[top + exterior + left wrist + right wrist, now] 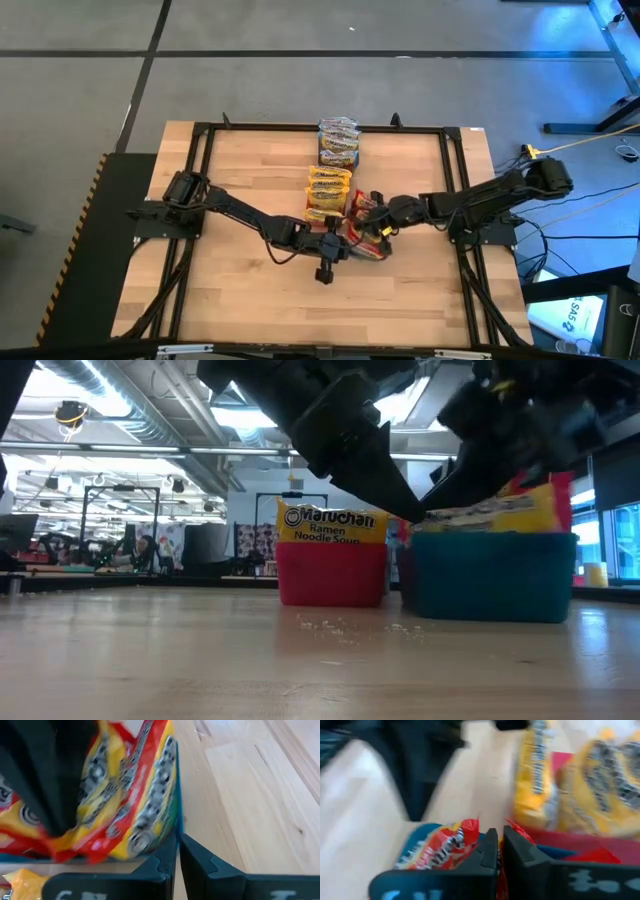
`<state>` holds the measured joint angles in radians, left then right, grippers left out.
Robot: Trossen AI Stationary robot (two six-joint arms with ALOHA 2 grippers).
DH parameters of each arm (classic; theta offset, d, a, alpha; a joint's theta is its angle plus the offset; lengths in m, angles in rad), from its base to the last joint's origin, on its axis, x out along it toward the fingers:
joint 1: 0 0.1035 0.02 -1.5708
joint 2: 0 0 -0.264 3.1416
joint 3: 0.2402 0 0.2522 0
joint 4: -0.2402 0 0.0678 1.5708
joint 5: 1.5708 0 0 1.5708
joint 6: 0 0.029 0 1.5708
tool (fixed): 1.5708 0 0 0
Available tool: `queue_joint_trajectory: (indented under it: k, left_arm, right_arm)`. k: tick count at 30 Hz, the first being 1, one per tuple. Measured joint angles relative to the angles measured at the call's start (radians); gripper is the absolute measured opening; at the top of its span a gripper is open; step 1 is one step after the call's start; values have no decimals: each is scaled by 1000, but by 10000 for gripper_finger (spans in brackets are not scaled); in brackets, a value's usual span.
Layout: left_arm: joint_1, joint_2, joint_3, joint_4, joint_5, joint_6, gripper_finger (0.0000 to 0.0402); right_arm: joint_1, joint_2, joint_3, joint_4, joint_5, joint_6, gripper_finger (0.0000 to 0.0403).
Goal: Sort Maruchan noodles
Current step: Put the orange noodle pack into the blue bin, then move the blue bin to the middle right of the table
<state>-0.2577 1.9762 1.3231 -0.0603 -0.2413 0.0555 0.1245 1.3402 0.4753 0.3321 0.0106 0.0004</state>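
Sorting noodles (329,192) into bins (494,575)

A grey floor (300,80) is lying around the wooden tabletop (240,290), crossed by dark lines. Cables (590,200) are trailing over it at the right. Beyond the tabletop, in the low view, an open hall is stretching back, with ducts (120,410) running along the ceiling, strip lights (60,460) glowing, and a window (620,540) letting in daylight at the right.
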Motion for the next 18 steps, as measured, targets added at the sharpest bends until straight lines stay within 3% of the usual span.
queue_joint_trajectory:
  k: [7, 14, 18]
  left_arm:
    - [-7, 0, 0, -10, -8, 0, 16]
    - [-15, -12, 1, -79, 8, -58, 16]
    - [-13, -12, 0, -91, 85, -99, 16]
  right_arm:
    - [14, -141, 112, -235, -82, 23, 1]
    - [110, -179, 128, -290, -79, 68, 1]
    - [167, -179, 128, -336, -2, 71, 1]
